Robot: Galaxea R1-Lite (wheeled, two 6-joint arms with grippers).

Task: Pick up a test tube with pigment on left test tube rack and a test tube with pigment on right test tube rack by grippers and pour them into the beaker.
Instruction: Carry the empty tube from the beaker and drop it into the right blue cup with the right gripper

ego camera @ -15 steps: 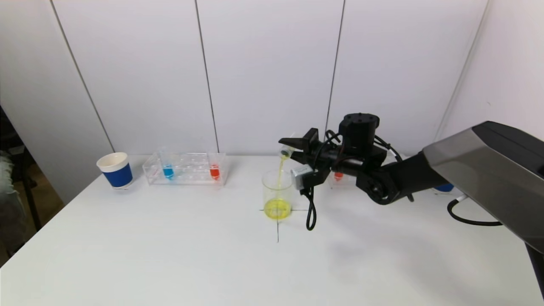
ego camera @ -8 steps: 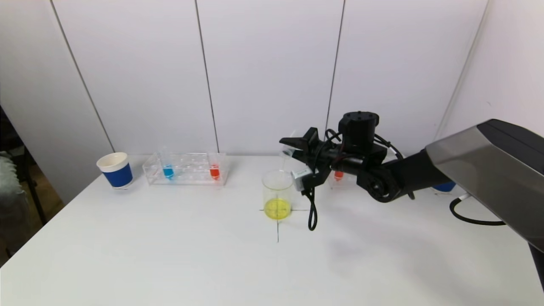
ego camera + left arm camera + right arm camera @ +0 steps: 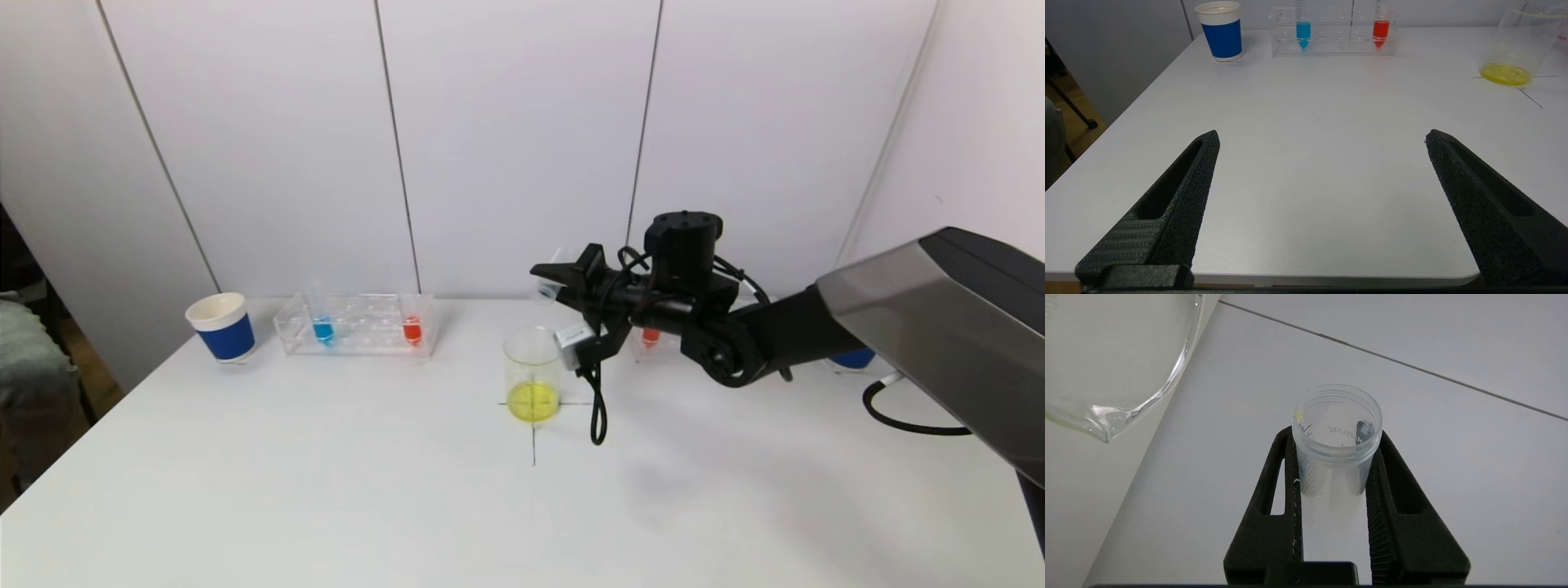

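Note:
A glass beaker [image 3: 532,371] with yellow liquid at its bottom stands mid-table on a black cross mark. My right gripper [image 3: 551,287] is shut on a clear, emptied test tube [image 3: 545,290], held tilted just above and behind the beaker's rim. The right wrist view shows the tube [image 3: 1337,457] between the fingers, with a yellow trace at its mouth, beside the beaker rim [image 3: 1147,400]. The left rack [image 3: 355,325] holds a blue tube [image 3: 322,328] and a red tube [image 3: 412,329]. My left gripper [image 3: 1322,136] is open and empty over the table's near edge.
A blue paper cup [image 3: 221,327] stands left of the left rack. The right rack is mostly hidden behind my right arm; a red tube [image 3: 651,336] in it shows. Another blue cup [image 3: 853,359] peeks out behind the arm. A black cable [image 3: 598,408] hangs by the beaker.
The yellow stream from the tube into the beaker has stopped and the tube is empty. My right gripper has stayed at about the same height with the tube.

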